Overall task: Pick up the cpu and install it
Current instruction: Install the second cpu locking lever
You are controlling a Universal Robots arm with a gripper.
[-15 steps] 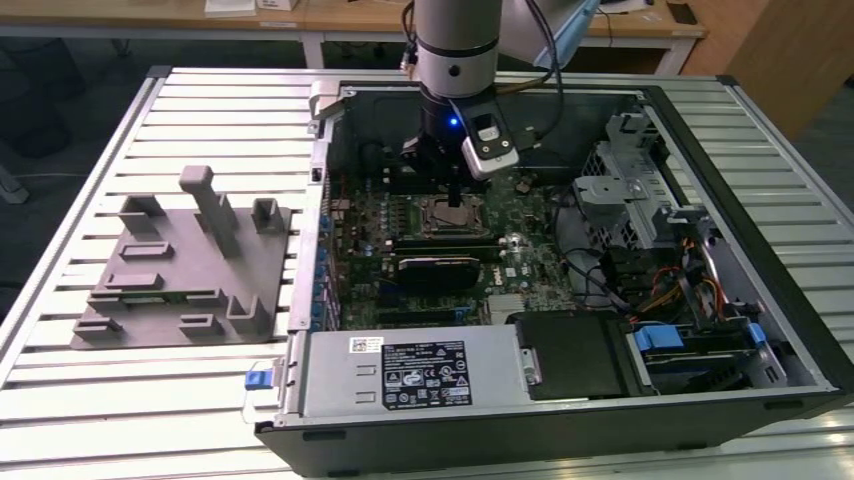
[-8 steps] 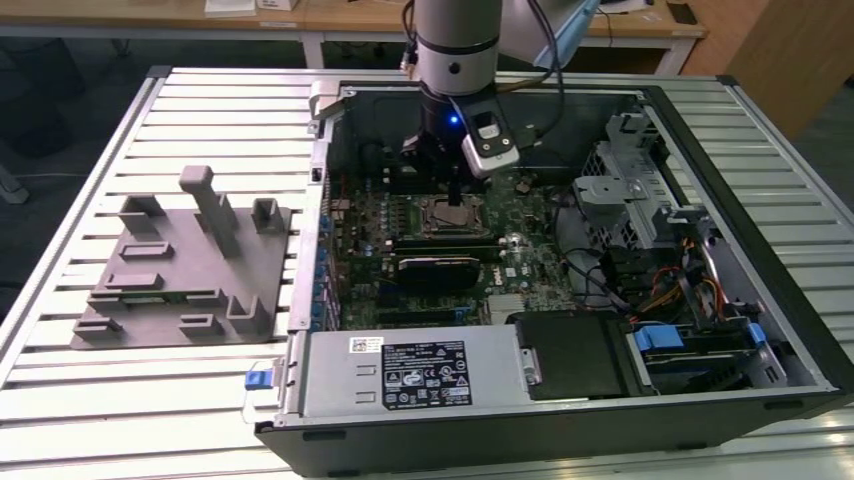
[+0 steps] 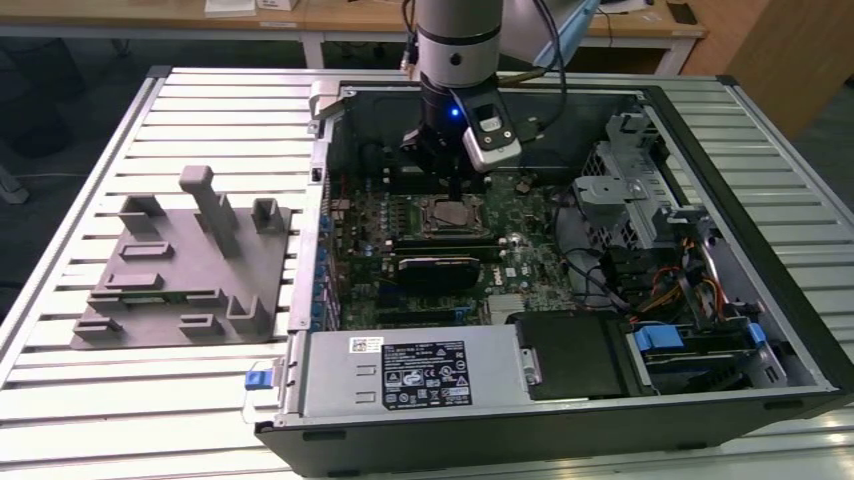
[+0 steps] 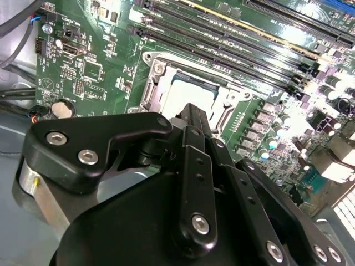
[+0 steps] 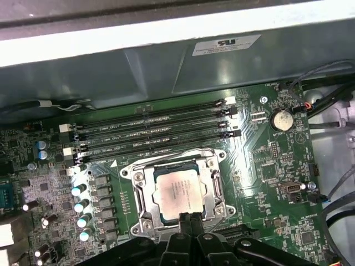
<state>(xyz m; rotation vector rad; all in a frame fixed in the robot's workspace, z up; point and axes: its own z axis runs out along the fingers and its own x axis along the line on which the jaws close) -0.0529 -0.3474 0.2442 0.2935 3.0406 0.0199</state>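
Observation:
The cpu, a silvery square chip, lies flat inside the metal-framed socket on the green motherboard. It also shows in the second wrist view as the cpu and in the exterior view as the cpu. My gripper hangs just above the socket's edge, with its thin black fingers pressed together and nothing between them. In the second wrist view the gripper overlaps one side of the chip. Whether the tips touch the chip I cannot tell. In the exterior view the gripper is inside the open case.
The open computer case lies on a slatted metal table. A grey fixture block stands at the exterior view's left. Memory slots run beside the socket. A power supply, drive cage and cables fill the case.

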